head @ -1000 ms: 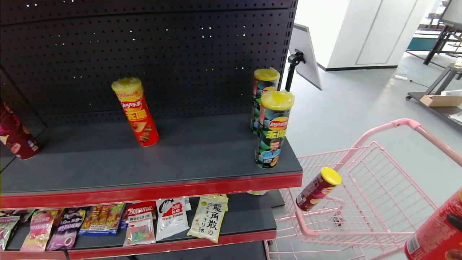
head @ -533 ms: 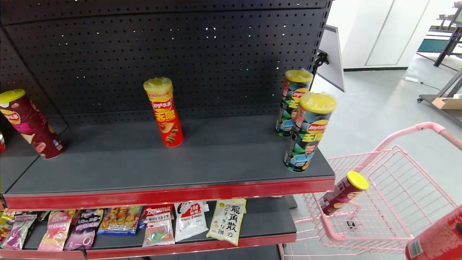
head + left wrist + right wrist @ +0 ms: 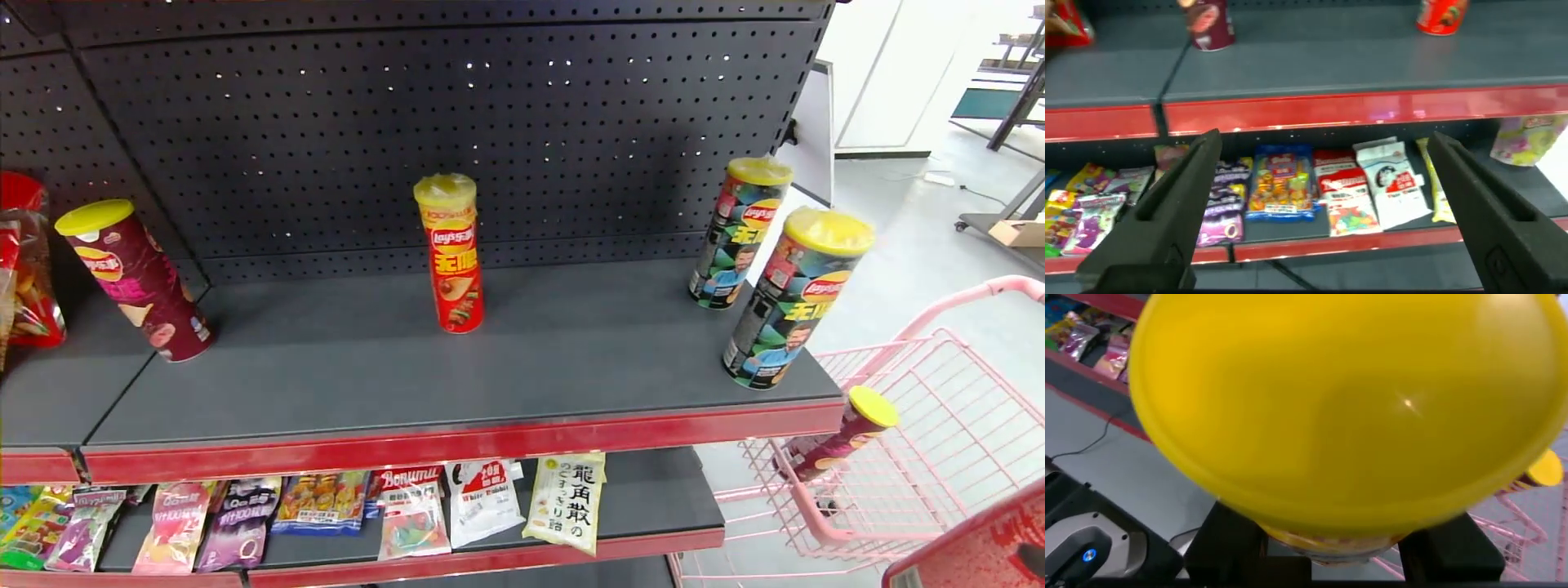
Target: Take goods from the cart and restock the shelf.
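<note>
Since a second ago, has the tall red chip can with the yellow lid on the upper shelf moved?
No. The tall red chip can keeps its gap to the rear green chip can on the dark shelf; only the camera swung.

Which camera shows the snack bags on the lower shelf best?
The left wrist view: the snack bags lie close, framed by the open left gripper. The head view has them along its lower edge, under the upper shelf. The right wrist view catches a few past the can's yellow lid.

Upper shelf (image 3: 490,384): left can (image 3: 135,278), centre can (image 3: 453,253), rear-right can (image 3: 739,233), front-right can (image 3: 796,298); snack bags (image 3: 408,514) on lower shelf (image 3: 637,498); cart (image 3: 951,304) at right, containing cart can (image 3: 837,445).
</note>
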Controlling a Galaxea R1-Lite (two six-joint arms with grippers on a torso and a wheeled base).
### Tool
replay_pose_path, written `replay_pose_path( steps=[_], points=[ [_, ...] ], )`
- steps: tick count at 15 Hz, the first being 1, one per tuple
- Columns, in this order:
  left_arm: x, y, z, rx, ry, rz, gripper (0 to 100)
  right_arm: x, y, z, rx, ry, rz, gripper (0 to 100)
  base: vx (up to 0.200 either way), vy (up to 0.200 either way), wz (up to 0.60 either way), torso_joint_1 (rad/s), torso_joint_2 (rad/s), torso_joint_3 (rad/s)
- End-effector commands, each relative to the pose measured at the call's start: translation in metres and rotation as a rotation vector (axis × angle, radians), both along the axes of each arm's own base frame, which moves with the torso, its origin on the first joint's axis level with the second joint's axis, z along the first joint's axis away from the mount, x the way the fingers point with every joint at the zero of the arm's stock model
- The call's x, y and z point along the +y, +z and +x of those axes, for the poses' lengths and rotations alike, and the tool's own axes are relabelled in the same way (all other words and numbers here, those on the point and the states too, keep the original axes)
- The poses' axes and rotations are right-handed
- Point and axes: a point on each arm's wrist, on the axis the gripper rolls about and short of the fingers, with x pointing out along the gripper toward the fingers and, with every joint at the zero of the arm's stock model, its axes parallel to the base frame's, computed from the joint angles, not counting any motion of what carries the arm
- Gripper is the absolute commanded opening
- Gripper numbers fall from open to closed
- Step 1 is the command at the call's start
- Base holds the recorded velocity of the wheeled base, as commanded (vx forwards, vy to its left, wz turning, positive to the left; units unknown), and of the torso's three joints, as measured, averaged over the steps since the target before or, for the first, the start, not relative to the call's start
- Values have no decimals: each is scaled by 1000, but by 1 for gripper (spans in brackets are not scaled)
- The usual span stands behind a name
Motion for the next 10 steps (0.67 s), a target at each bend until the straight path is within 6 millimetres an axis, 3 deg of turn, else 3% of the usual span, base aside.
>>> replay_pose_path(
  steps=[1,6,10],
  points=[
    [0,0,0,1,0,0,100,2,0,2,15,44,-1,0,0,200,0,2,-2,2],
    [0,0,0,1,1,0,100,3,-3,7,31,44,-3,0,0,200,0,3,2,1],
    [0,0,0,1,0,0,100,3,-3,7,34,44,-3,0,0,0,0,0,0,0]
  ],
)
